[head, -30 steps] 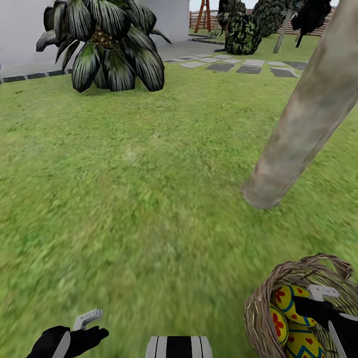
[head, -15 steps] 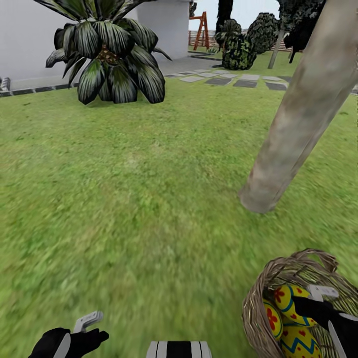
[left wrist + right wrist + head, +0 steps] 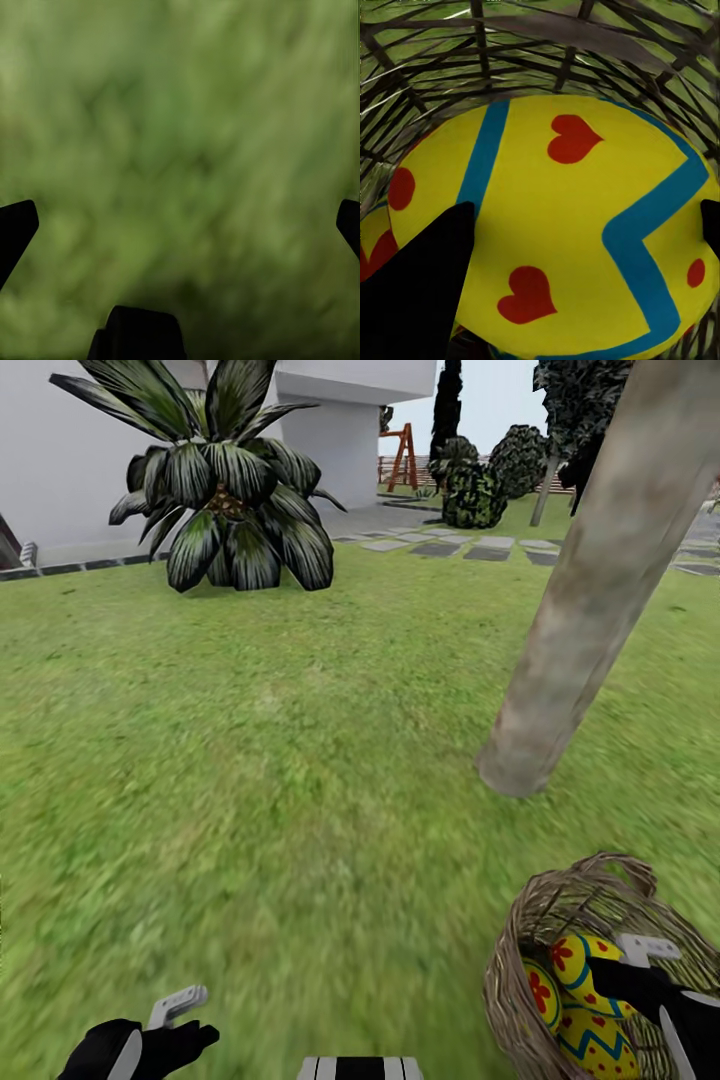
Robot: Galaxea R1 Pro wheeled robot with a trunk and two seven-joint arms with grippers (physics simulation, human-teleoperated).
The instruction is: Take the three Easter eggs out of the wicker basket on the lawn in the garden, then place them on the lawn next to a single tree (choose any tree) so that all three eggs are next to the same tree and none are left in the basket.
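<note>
Closest to us, our left gripper point(image 3: 170, 1020) hangs low over the lawn point(image 3: 300, 760), and from the left wrist view the fingertips point(image 3: 16, 229) sit wide apart with nothing but blurry grass between them, so those jaws are spread.

Over on our right, our right gripper point(image 3: 640, 960) is down inside the wicker basket point(image 3: 545, 920). In the right wrist view the fingers sit either side of one big Easter egg point(image 3: 562, 225), yellow with red hearts and a blue zigzag, but we honestly can't tell if the jaws are actually gripping it or just straddling it. From the head view the Easter eggs point(image 3: 575, 990) are bunched together in the basket, at least two clearly visible.

Just past the basket stands the tree point(image 3: 590, 590), its pale mottled trunk leaning across the view.

Farther out on the left is a short palm point(image 3: 235, 510) in front of a white wall point(image 3: 60, 460), with grey paving slabs point(image 3: 470, 548), dark bushes point(image 3: 475, 490) and a red frame point(image 3: 403, 445) way at the back.
</note>
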